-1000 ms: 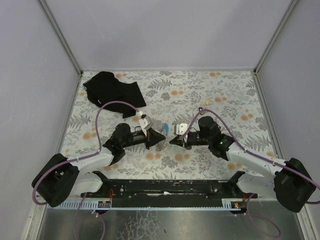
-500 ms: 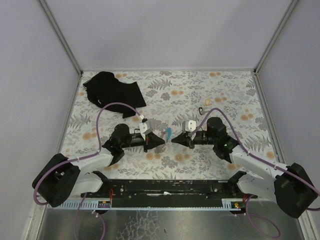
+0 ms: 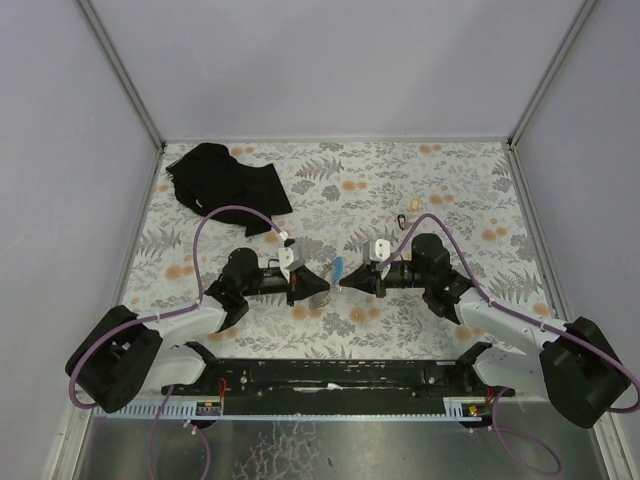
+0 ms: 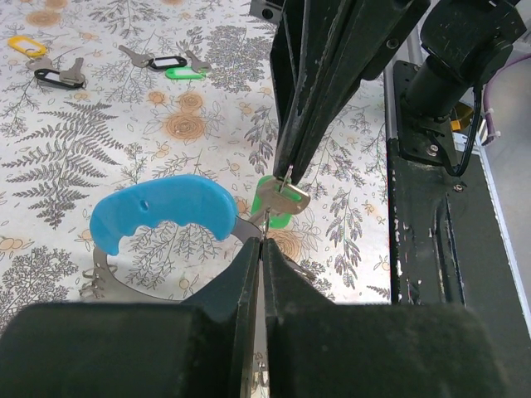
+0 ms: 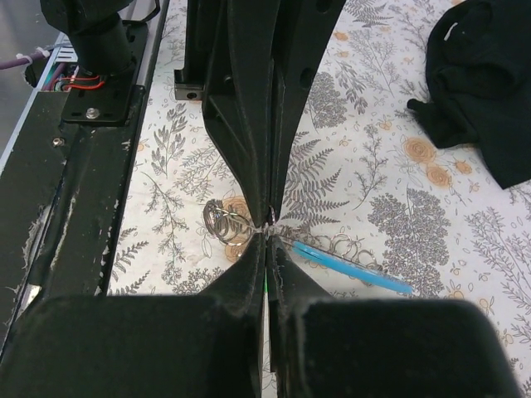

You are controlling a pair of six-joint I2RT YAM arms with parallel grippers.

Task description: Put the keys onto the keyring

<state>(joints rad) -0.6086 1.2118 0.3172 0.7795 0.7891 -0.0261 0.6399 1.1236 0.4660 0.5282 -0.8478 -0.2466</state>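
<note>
Right jaws crept leftward; key [image 4: 282, 197] seemingly meets keyring [image 4: 166, 217] edge

Table [image 3: 460, 180]: you have a flat top printed with grey ferns and orange flowers. On your far left a black cloth [image 3: 222, 180] lies crumpled on it. Well apart from it, toward the far right, loose keys [image 3: 401, 221] lie flat. The left wrist view lets you sort them: yellow-tagged key [image 4: 25, 46], black-tagged key [image 4: 51, 77] just beside it, second black-tagged key [image 4: 166, 60], and green-tagged key [image 4: 184, 73] touching that one.
</note>
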